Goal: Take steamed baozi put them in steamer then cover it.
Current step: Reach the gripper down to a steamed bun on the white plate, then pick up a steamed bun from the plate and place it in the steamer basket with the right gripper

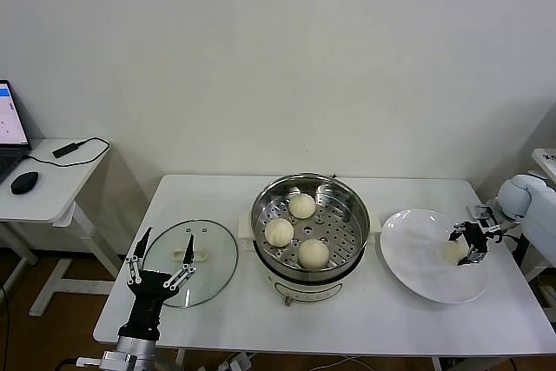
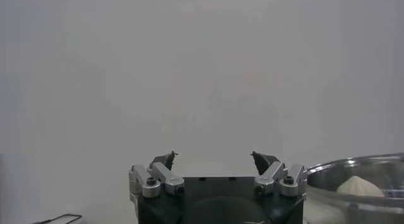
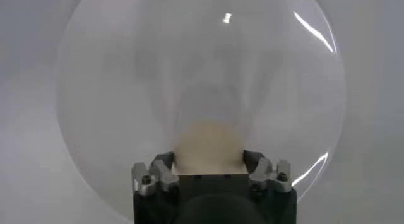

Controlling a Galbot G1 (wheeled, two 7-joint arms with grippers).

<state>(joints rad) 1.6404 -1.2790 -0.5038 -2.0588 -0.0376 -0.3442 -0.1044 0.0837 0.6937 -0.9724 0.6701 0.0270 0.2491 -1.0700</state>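
A plain off-white wall (image 1: 278, 58) fills the back of the room, evenly lit and without windows. Before it stands a white rectangular table (image 1: 217, 301) with rounded corners. At the left side is a smaller white desk (image 1: 52, 184) on white metal legs, carrying the corner of an open laptop (image 1: 10, 128), a black computer mouse (image 1: 24, 182) and a small black adapter with a cable (image 1: 74, 149). Brown wooden floor (image 1: 69, 310) shows beneath both.
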